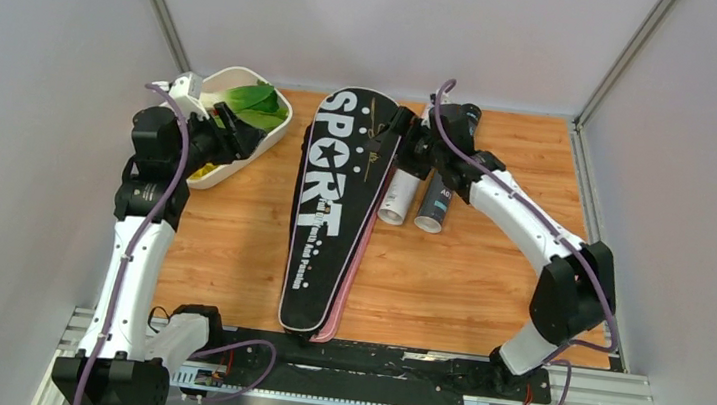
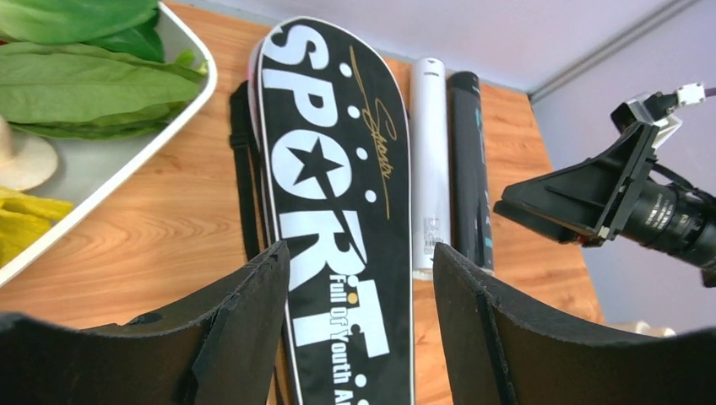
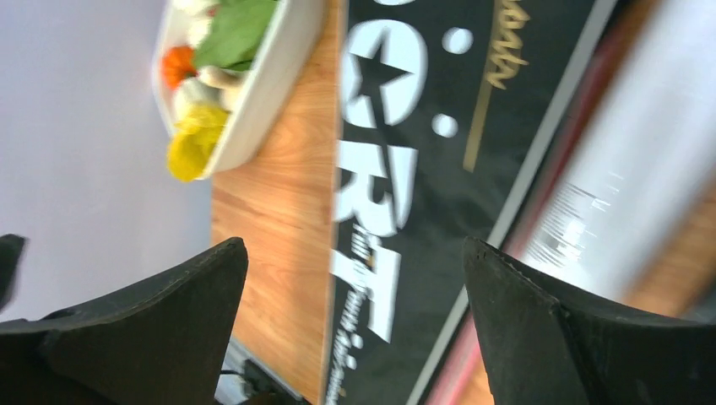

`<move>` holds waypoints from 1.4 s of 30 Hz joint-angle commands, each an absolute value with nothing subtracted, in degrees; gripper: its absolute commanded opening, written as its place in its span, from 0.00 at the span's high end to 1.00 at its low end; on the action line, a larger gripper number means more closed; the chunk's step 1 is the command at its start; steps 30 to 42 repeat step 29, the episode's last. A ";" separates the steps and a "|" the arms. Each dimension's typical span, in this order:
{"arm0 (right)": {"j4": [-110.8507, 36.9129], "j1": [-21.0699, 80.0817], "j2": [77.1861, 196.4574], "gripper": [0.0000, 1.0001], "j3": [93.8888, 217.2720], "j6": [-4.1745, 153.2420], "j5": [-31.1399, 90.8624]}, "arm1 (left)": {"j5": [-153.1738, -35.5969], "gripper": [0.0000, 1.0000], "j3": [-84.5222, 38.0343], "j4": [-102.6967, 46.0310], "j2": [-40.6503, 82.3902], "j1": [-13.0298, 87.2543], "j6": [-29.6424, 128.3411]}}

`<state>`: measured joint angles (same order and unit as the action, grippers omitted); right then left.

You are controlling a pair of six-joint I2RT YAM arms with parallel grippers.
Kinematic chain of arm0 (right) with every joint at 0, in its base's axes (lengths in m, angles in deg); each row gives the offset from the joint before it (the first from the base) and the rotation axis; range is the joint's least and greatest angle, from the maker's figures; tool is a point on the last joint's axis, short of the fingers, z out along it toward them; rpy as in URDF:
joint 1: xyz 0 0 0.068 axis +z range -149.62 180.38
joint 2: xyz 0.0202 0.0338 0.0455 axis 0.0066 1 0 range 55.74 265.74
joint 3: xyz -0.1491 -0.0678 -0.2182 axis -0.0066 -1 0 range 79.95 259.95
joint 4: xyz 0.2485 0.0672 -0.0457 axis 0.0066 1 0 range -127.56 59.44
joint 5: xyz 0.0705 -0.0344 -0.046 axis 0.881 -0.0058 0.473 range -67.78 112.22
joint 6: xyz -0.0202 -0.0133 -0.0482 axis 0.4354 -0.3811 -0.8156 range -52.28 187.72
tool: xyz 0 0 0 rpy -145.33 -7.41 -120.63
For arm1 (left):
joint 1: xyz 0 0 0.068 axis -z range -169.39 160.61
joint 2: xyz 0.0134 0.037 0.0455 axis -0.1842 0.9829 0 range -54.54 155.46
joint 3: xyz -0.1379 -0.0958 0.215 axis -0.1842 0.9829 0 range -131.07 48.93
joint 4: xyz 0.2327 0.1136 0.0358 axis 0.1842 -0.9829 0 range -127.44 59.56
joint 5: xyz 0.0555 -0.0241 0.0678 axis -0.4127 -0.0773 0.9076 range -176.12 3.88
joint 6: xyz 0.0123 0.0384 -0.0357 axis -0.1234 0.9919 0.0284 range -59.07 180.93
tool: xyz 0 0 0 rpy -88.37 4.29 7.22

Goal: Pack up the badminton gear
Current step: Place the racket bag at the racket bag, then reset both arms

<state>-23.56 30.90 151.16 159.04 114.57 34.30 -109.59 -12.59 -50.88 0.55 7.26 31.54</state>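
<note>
Top view: the black SPORT cover (image 1: 329,209) lies lengthwise mid-table, with a pink cover (image 1: 352,272) peeking out under its right edge. A white tube (image 1: 398,197) and a black tube (image 1: 434,205) lie side by side just right of its head. The right gripper (image 1: 404,132) hangs over that spot, the left gripper (image 1: 231,134) by the white dish (image 1: 277,129).

Left wrist: fingers (image 2: 262,295) spread, nothing between them, the cover below.

Right wrist: fingers (image 3: 194,295) wide apart and empty, above the cover's lettering; the tube alongside is blurred
</note>
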 commanded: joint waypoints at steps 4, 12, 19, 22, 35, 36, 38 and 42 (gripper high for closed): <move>1.27 30.97 136.60 0.00 158.43 99.49 23.08 | -118.26 0.30 -10.65 -49.50 -1.53 8.92 34.87; -0.10 31.76 116.05 0.00 153.06 93.58 22.31 | -122.13 0.30 -5.04 -41.32 -10.23 13.28 29.64; -2.75 31.76 104.65 0.00 146.55 94.59 20.65 | -120.56 0.30 -7.23 -48.13 -13.66 13.81 32.01; -3.57 31.76 102.08 0.00 145.00 94.79 21.26 | -120.35 0.30 -7.57 -49.32 -14.50 13.86 31.89; -4.95 31.76 100.57 0.00 144.71 94.80 23.11 | -119.42 0.30 -9.06 -51.03 -14.35 13.93 33.16; -4.95 31.76 100.57 0.00 144.71 94.80 23.11 | -119.42 0.30 -9.06 -51.03 -14.35 13.93 33.16; -4.95 31.76 100.57 0.00 144.71 94.80 23.11 | -119.42 0.30 -9.06 -51.03 -14.35 13.93 33.16; -4.95 31.76 100.57 0.00 144.71 94.80 23.11 | -119.42 0.30 -9.06 -51.03 -14.35 13.93 33.16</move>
